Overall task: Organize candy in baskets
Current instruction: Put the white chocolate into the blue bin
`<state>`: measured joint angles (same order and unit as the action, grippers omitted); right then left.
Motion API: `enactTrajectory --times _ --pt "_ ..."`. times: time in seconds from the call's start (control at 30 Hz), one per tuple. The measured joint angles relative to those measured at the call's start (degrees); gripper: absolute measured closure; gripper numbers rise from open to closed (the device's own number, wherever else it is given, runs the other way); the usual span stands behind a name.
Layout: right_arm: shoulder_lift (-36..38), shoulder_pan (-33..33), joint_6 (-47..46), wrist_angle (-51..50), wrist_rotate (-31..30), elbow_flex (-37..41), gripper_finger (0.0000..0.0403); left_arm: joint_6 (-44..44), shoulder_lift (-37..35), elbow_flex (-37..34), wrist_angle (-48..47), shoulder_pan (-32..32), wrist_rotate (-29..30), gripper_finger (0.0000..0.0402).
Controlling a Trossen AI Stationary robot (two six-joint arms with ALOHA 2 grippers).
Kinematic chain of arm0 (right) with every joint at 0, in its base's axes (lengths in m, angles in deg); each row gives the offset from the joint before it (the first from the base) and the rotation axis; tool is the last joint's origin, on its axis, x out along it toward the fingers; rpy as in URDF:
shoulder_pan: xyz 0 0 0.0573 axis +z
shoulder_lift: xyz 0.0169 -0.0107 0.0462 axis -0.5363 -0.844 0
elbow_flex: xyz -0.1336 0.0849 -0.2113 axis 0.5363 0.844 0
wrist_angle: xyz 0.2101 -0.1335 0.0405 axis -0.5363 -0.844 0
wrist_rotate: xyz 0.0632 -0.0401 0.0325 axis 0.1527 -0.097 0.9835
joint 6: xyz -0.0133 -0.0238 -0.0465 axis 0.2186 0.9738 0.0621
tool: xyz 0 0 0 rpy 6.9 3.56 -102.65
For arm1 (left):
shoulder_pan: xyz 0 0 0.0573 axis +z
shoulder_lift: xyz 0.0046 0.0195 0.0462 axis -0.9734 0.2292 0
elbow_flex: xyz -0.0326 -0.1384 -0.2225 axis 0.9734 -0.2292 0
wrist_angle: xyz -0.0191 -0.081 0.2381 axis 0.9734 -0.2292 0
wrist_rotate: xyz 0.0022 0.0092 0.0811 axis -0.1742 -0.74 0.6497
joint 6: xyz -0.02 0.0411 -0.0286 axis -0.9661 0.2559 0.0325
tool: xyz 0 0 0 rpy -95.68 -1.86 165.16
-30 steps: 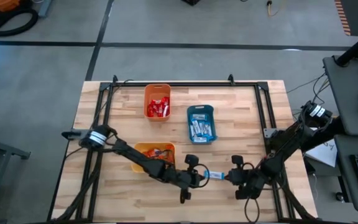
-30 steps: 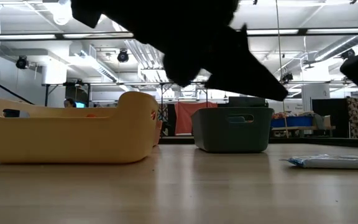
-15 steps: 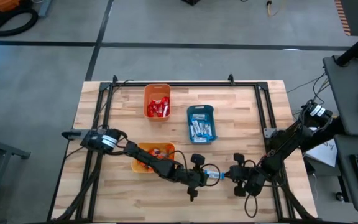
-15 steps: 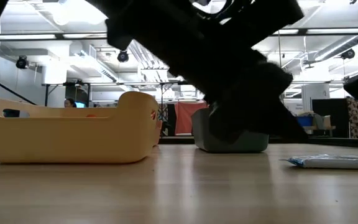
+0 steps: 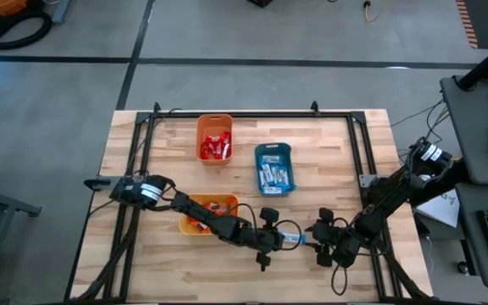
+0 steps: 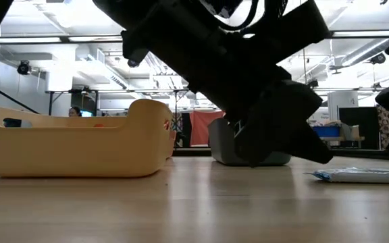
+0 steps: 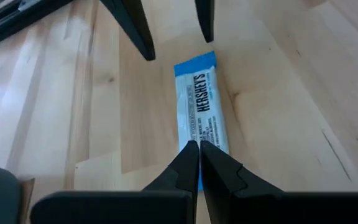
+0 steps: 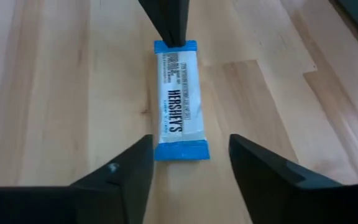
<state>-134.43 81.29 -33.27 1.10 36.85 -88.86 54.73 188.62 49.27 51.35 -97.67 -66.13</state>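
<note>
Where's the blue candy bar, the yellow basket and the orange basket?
Candy bar [image 8: 178,100], right wrist view, middle of the white wrapper.
Yellow basket [image 6: 73,150], low view, its front wall.
Orange basket [image 5: 200,138], high view, its left rim.

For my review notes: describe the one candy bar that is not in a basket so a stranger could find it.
Start at the yellow basket on the table's near side. Further along that edge, the left tool and right tool face each other. Between them lies the Hershey's bar, white with blue ends, the only candy on bare wood.
</note>
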Motion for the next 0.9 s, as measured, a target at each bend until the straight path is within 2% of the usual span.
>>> enactTrajectory --times 0.13,0.27,0.43,0.9 --pt "-2.08 0.02 1.5 4.95 -1.48 1.09 0.0173 -0.65 0.03 -0.07 -0.12 0.03 -0.63 0.0401" --pt "-4.58 0.0 4.19 11.52 -1.89 2.23 0.0157 -0.84 0.03 -0.11 -0.51 0.03 -1.19 0.0401" --pt "-7.32 -0.02 3.49 11.91 -3.13 2.63 0.0156 -2.39 0.03 -0.17 -3.56 0.03 -1.19 0.0401" --pt "-12.5 -0.11 4.9 18.55 -5.93 2.74 0.0158 -3.32 0.03 -0.37 -3.71 0.09 -1.25 0.0401"
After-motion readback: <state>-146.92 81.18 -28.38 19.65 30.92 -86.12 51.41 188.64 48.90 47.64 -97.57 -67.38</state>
